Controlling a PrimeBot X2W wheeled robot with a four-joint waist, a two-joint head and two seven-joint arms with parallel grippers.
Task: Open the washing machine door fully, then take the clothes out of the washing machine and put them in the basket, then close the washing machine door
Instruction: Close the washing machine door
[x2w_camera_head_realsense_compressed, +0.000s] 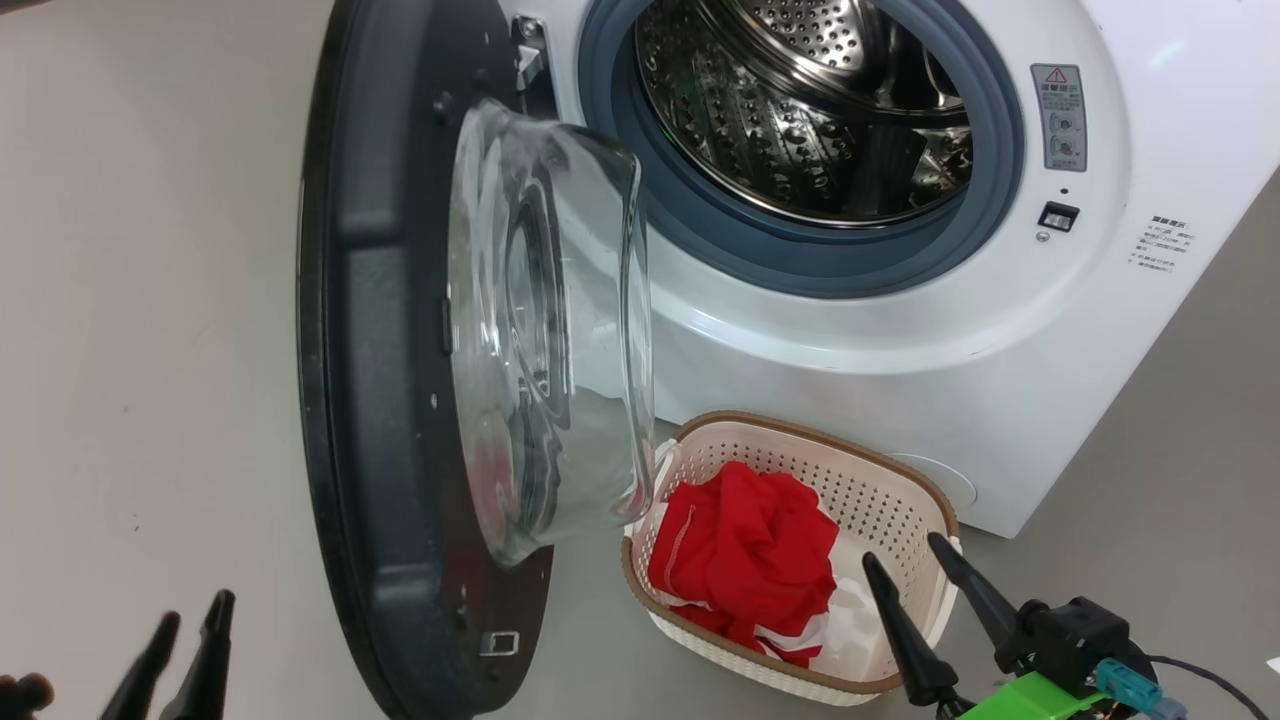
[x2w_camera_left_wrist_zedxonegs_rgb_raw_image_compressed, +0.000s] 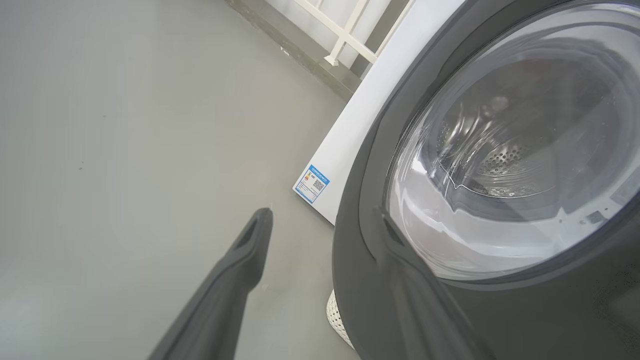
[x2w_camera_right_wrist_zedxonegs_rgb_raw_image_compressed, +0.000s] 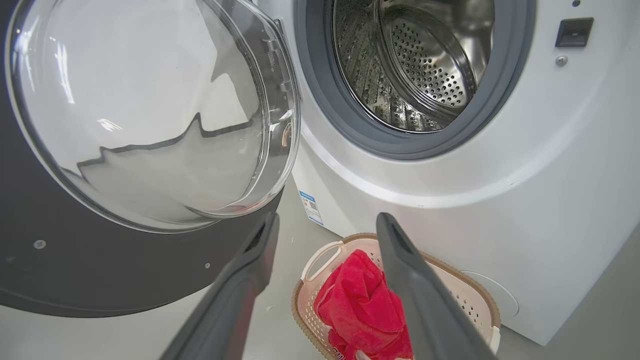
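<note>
We find the round black-rimmed glass door (x2w_camera_head_realsense_compressed: 370, 350) open and the red fabric clothes (x2w_camera_head_realsense_compressed: 745, 555) in the cream perforated plastic basket (x2w_camera_head_realsense_compressed: 800, 425). Our left gripper (x2w_camera_head_realsense_compressed: 197, 610), wide and empty, sits beside the door's outer face, nearer for closing. Our right gripper (x2w_camera_head_realsense_compressed: 902, 552), wide too, hovers over the basket.

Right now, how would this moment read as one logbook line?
washing machine door: open | drum: no clothes visible | clothes: in basket | left gripper: open, empty | right gripper: open, empty, near basket | pending: close door
</note>
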